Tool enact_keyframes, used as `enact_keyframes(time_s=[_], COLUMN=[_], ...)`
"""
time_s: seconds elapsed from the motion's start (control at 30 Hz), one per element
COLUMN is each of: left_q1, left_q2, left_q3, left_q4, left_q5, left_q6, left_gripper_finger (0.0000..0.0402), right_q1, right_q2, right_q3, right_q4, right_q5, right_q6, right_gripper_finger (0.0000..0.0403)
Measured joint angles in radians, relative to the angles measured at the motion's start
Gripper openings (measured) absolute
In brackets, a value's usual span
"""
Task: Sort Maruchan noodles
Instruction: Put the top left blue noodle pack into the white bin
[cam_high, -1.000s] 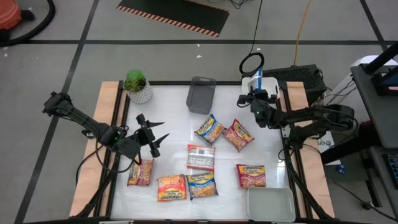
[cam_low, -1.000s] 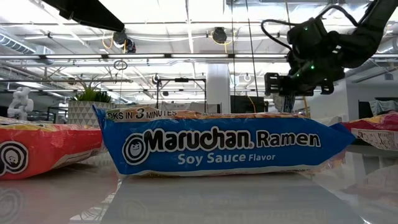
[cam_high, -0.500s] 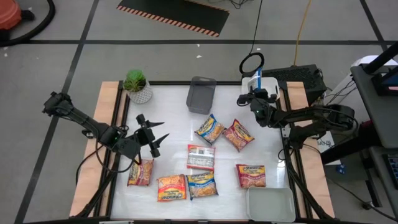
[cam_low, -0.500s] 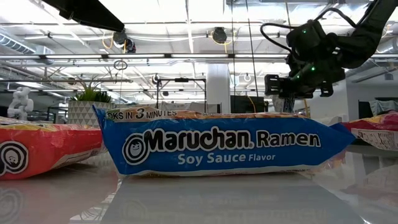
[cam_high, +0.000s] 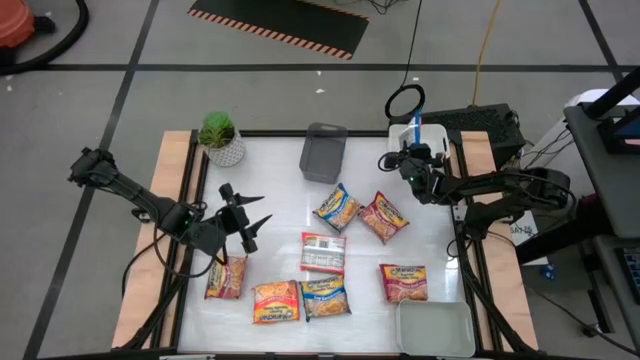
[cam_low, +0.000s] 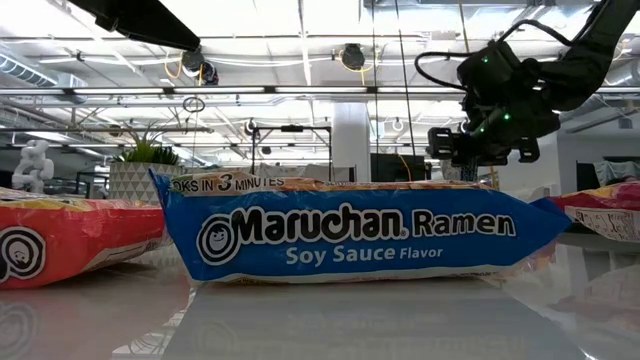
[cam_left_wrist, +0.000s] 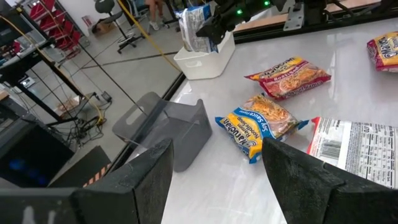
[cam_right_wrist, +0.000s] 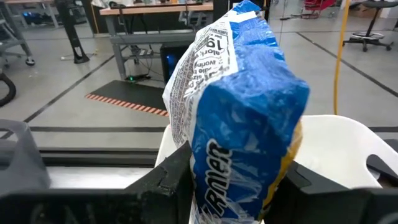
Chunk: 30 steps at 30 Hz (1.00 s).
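My right gripper (cam_high: 407, 158) is at the table's far right, shut on a blue-and-yellow Maruchan packet (cam_right_wrist: 242, 106) that stands over the white tray (cam_high: 432, 136). My left gripper (cam_high: 250, 215) hovers open over the table's left side, with nothing between its fingers. Several more packets lie flat on the table: blue-and-yellow (cam_high: 338, 207), red (cam_high: 383, 216), white-and-red (cam_high: 323, 252), red (cam_high: 227, 277), orange (cam_high: 276, 302), blue (cam_high: 324, 298) and red (cam_high: 403, 282). The low view shows the near blue packet (cam_low: 350, 235) close up. My right gripper pinches the blue packet's lower part (cam_right_wrist: 208, 165) between its two fingers, one on each flat face. The fingers come nearly level, pointing toward the table's far edge. The packet stands upright on edge at the white tray (cam_left_wrist: 202, 59); whether it touches the tray I cannot tell.
A grey tray (cam_high: 323, 152) stands at the far middle and a small potted plant (cam_high: 220, 138) at the far left corner. A pale grey-green tray (cam_high: 435, 328) sits at the near right corner. Bare table lies between my left gripper and the grey tray.
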Motion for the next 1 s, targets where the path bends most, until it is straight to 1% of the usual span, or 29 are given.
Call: enact_keyframes(time_s=[0.17, 0.33, 0.43, 0.67, 0.8, 1.0], left_q1=[0.000, 0.000, 0.000, 0.000, 0.000, 0.000], left_q2=[0.000, 0.000, 0.000, 0.000, 0.000, 0.000], left_q3=[0.000, 0.000, 0.000, 0.000, 0.000, 0.000], left_q4=[0.000, 0.001, 0.001, 0.001, 0.000, 0.000], left_q5=[0.000, 0.000, 0.000, 0.000, 0.000, 0.000], left_q6=[0.000, 0.005, 0.006, 0.008, 0.008, 0.008], left_gripper_finger=[0.0250, 0.0250, 0.0250, 0.0250, 0.0250, 0.0250], right_q1=[-0.005, -0.028, -0.037, -0.038, -0.038, -0.035], right_q2=[0.050, 0.116, 0.140, 0.147, 0.147, 0.147], right_q3=[0.000, 0.000, 0.000, 0.000, 0.000, 0.000], right_q4=[0.001, 0.035, 0.041, 0.045, 0.061, 0.134], right_q5=[-0.001, -0.047, -0.050, -0.054, -0.088, -0.133], right_q6=[0.003, 0.033, 0.034, 0.034, 0.020, -0.037], right_gripper_finger=[0.0125, 0.0126, 0.0130, 0.0162, 0.0185, 0.0211])
